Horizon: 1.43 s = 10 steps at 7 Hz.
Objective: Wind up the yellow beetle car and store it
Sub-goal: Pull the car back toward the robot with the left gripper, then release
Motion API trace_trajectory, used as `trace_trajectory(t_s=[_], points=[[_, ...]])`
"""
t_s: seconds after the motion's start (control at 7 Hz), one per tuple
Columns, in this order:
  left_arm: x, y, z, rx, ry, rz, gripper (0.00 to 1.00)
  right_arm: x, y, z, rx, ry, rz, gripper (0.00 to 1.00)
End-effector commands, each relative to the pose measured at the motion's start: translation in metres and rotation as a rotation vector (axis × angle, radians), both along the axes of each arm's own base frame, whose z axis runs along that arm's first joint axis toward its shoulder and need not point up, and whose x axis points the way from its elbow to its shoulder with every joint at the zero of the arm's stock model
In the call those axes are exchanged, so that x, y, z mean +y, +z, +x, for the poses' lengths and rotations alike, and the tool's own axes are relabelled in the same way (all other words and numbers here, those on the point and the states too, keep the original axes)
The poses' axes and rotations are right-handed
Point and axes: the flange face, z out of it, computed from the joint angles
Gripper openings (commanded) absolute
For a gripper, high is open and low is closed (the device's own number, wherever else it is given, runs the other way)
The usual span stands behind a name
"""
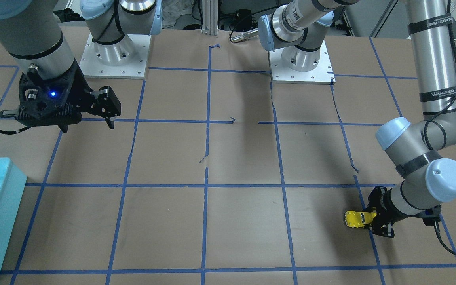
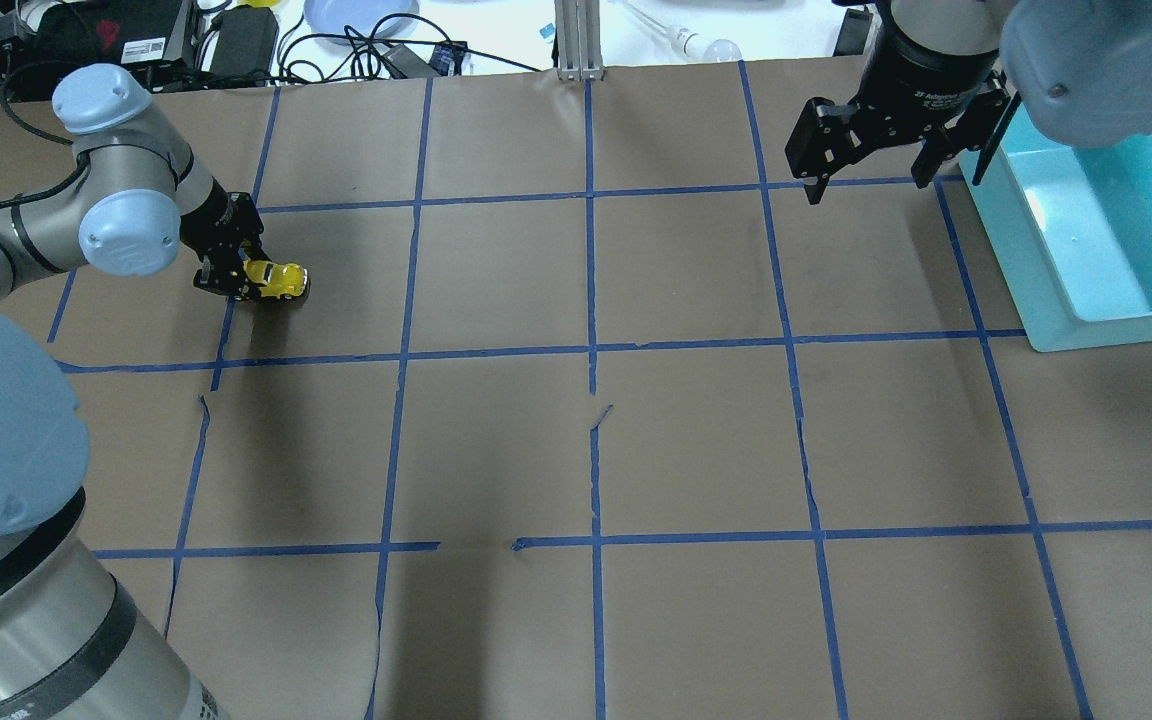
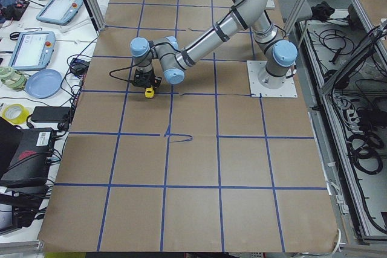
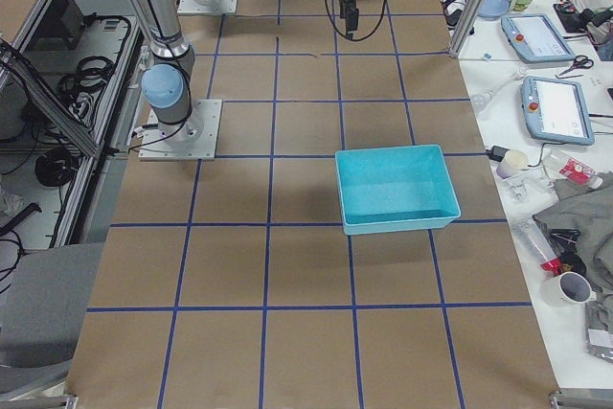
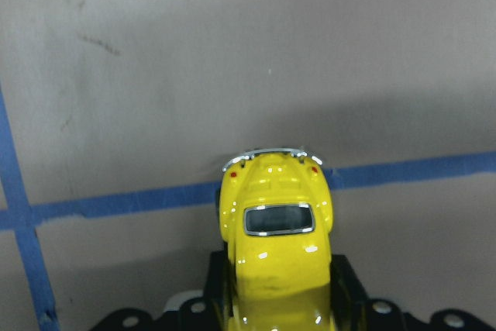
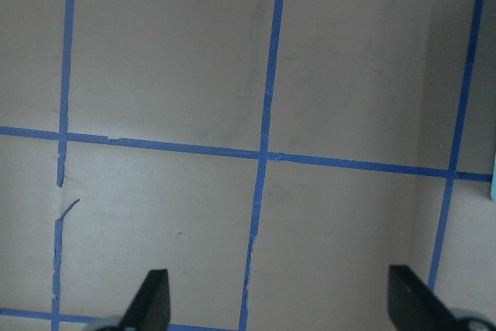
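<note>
Right up close on the left wrist view, you've got the yellow beetle car (image 5: 275,246) filling the bottom of the picture. The left claw (image 2: 244,283) is pinching its flanks, with the dark fingers (image 5: 350,288) hugging either side of the body. The end with the chrome bumper and the little red lights points away from your wrist, out over a blue tape line (image 5: 116,203).

The car sits low over the bench (image 2: 586,450), its shadow tight underneath. Whether the wheels are actually pressing on the paper, you cannot tell from here.

By my reading, you're in the wind-up step. The car is in hand and nothing is stored yet.

So the next move calls for wheels firmly down on the bench and a straight drag along the paper to load the spring, with the grip kept firm so the glossy shell doesn't squirt out. Watch the torn seams in the paper; a wheel could catch there.

Look across the bench now. Your right claw (image 2: 868,188) hangs well apart from the car, on the far side. It is spread wide and holding nothing, and its two fingertips (image 6: 153,300) frame only bare paper and tape on the right wrist view.

Just beside it sits the teal bin (image 2: 1086,330), which looks like your storage spot. Once the car is wound, you'll need either a long carry across the bench or a pass to the right claw.
</note>
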Motion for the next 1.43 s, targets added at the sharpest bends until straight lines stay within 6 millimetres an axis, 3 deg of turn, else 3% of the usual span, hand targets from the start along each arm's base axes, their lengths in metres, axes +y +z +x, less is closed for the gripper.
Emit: trace_trajectory(t_s=[0.0, 0.71, 0.86, 1.0, 1.29], points=[[0.003, -0.003, 0.025, -0.004, -0.017, -0.010, 0.00, 0.000, 0.000, 0.000, -0.001, -0.001, 0.001, 1.00], [0.009, -0.006, 0.061, -0.005, -0.012, -0.010, 0.00, 0.000, -0.001, 0.000, -0.001, -0.004, 0.002, 1.00], [0.011, -0.006, 0.069, -0.006, 0.001, -0.010, 0.20, 0.000, -0.001, 0.000, -0.001, -0.003, 0.002, 1.00], [0.012, 0.002, 0.068, -0.007, 0.018, -0.031, 0.93, 0.000, -0.001, 0.000, -0.001, 0.000, 0.002, 1.00], [0.010, 0.008, 0.067, -0.010, 0.007, -0.045, 1.00, 0.000, -0.001, 0.001, -0.001, 0.003, 0.002, 1.00]])
